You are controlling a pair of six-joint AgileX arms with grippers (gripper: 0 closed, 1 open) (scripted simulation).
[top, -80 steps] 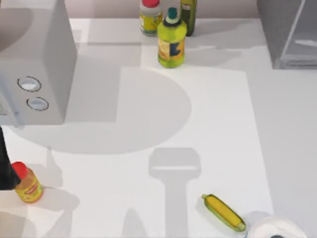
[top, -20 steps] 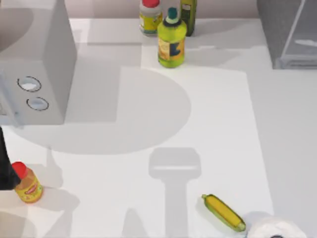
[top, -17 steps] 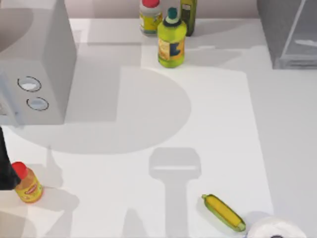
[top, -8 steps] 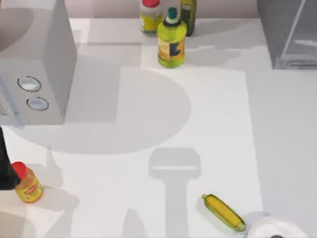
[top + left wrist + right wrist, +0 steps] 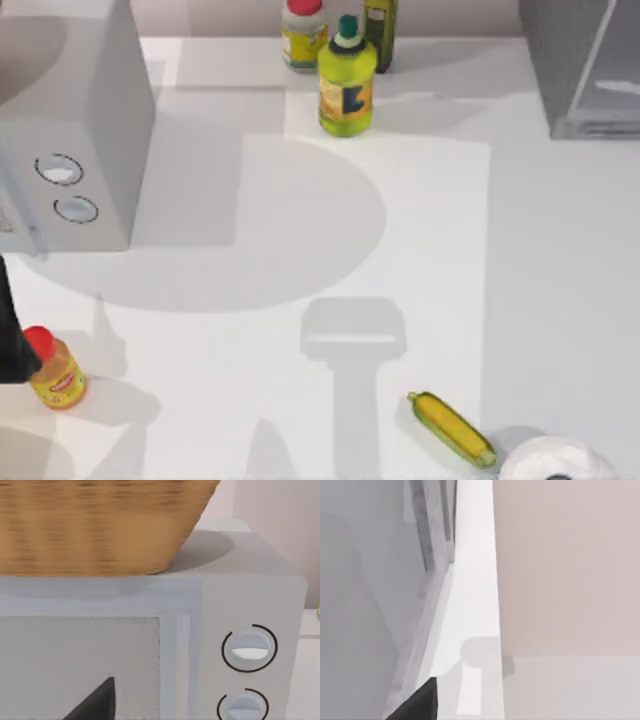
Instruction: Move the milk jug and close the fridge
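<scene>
Woven wicker basket (image 5: 95,525) looks rough; the lighter grey box (image 5: 250,595) smooth and matt, perhaps metal; the yellow bottle (image 5: 347,75) glossy plastic.

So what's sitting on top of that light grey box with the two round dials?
A woven wicker basket stands on the light grey box. Its wall blocks the inside, so I cannot tell what it holds.

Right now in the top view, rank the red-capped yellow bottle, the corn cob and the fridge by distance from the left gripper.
From the left gripper at the left edge:
1. red-capped yellow bottle, right beside it.
2. corn cob, front right.
3. fridge, far right corner.
</scene>
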